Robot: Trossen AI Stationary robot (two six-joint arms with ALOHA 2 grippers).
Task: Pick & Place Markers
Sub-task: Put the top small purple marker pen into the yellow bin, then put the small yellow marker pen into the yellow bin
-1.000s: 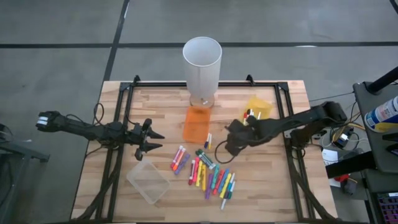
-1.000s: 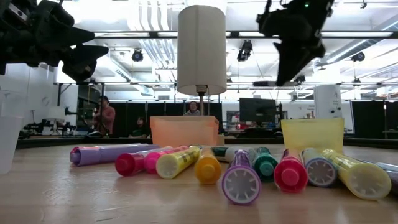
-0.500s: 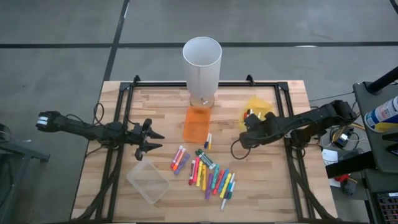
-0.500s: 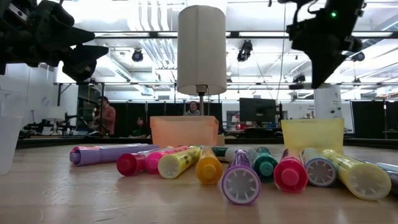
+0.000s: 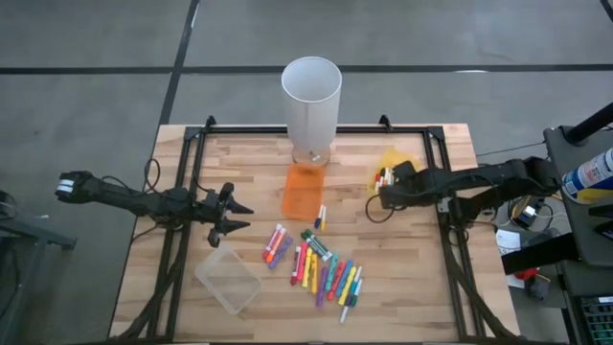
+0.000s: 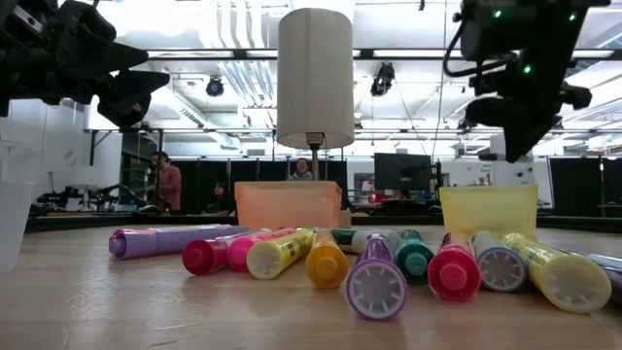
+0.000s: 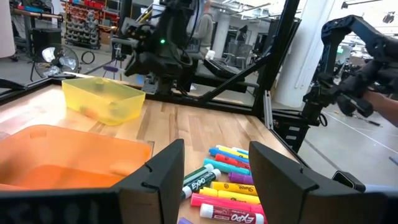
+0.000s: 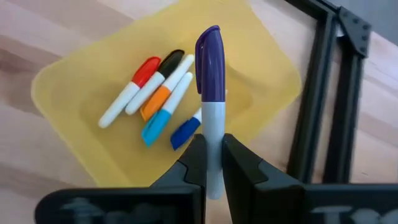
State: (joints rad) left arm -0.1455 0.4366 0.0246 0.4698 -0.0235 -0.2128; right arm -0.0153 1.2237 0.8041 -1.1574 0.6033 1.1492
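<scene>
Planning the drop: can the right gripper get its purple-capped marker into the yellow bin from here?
Probably yes. The right gripper, shut on the purple-capped marker, hangs above the yellow bin, open-topped and holding only a few markers. Nothing shows between them.

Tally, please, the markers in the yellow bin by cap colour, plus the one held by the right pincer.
Yellow bin:
red marker: 1
black marker: 1
orange marker: 1
light blue marker: 1
dark blue marker: 1
Right pincer, purple marker: 1
Total: 6

Yellow bin (image 8: 68, 93) open above; 5 markers (image 8: 155, 93) cover its floor
</scene>
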